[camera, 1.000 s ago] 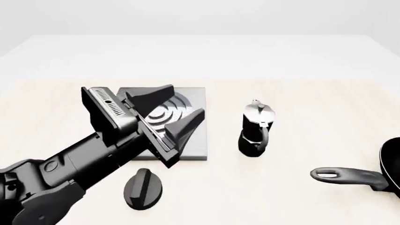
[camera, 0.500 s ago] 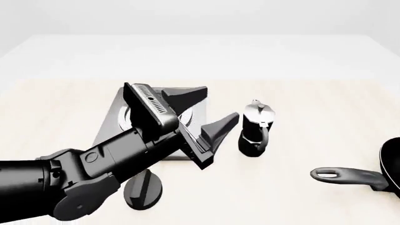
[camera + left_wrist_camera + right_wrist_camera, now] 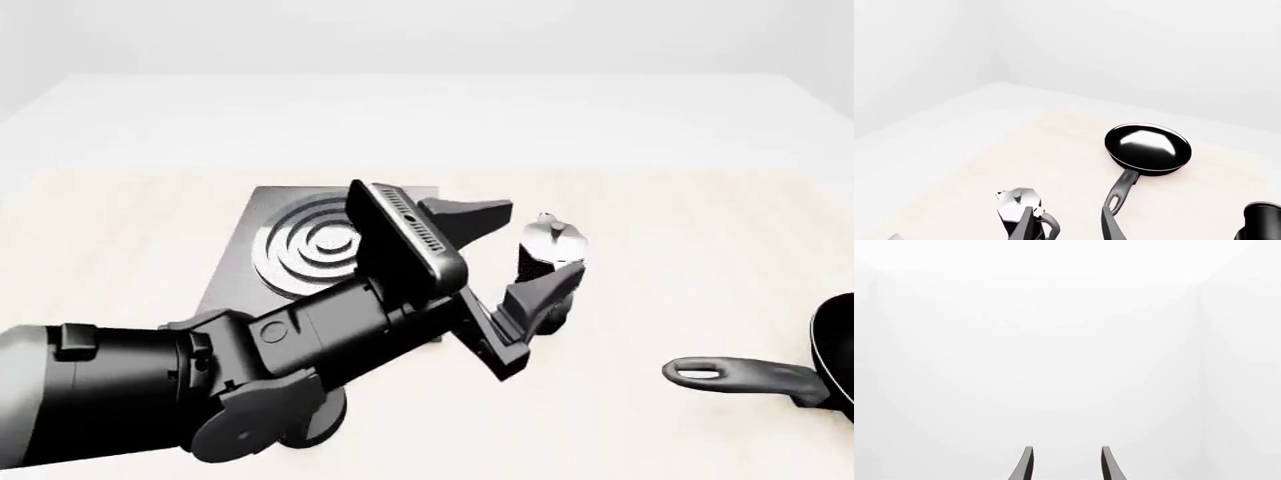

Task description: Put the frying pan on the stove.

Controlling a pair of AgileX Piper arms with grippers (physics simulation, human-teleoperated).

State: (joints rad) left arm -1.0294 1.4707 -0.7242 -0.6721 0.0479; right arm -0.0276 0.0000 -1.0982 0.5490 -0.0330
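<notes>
The frying pan [image 3: 838, 358] lies at the table's right edge, partly cut off in the front view, with its handle [image 3: 738, 377] pointing left. In the left wrist view the whole pan [image 3: 1148, 146] shows, with a glossy inside and its handle toward my fingers. The stove [image 3: 310, 245] lies at the left centre, partly behind my left arm. My left gripper [image 3: 539, 243] is open and empty above the table in front of the moka pot, well left of the pan. It also shows in the left wrist view [image 3: 1067, 229]. My right gripper [image 3: 1067, 466] is open and empty, facing a blank white background.
A black-and-silver moka pot [image 3: 550, 238] stands between the stove and the pan, right at my left fingers, and shows in the left wrist view [image 3: 1021, 206]. A dark object [image 3: 1258, 222] sits at that view's edge. The black knob is hidden under my left arm.
My left arm has swung right, from over the stove to the moka pot, uncovering the stove's rings. The gripper stays open. The pan has not moved.
</notes>
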